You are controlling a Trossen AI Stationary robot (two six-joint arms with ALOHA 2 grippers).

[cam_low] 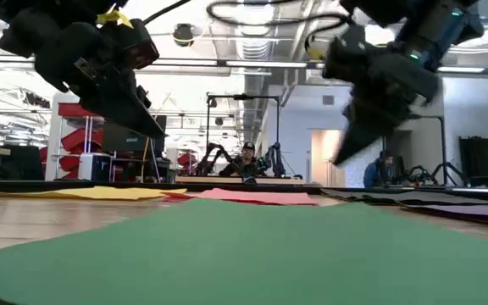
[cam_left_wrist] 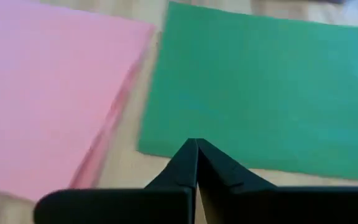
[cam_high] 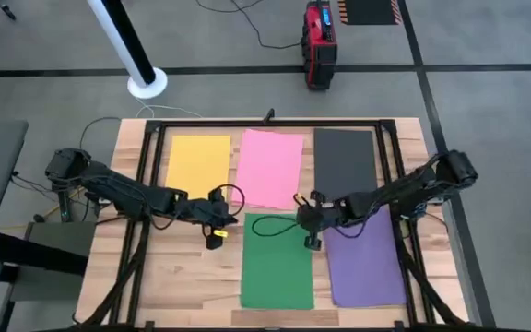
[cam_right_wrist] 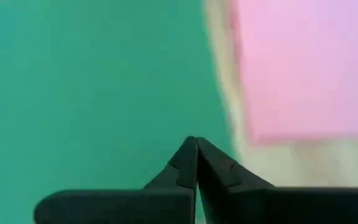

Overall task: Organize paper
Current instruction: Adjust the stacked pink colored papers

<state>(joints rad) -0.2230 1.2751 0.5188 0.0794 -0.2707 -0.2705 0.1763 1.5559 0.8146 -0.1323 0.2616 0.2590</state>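
Observation:
Five sheets of paper lie flat on the wooden table: yellow, pink and black in a far row, green and purple in a near row. My left gripper is shut and hovers by the green sheet's far left corner. My right gripper is shut too and hovers over the green sheet's far right edge. In the low view both grippers, left and right, hang clear above the sheets.
A black frame runs along the table's far side and down both sides. Cable loops hang between the two grippers. Beyond the table stand a white pole base and a red device on the floor.

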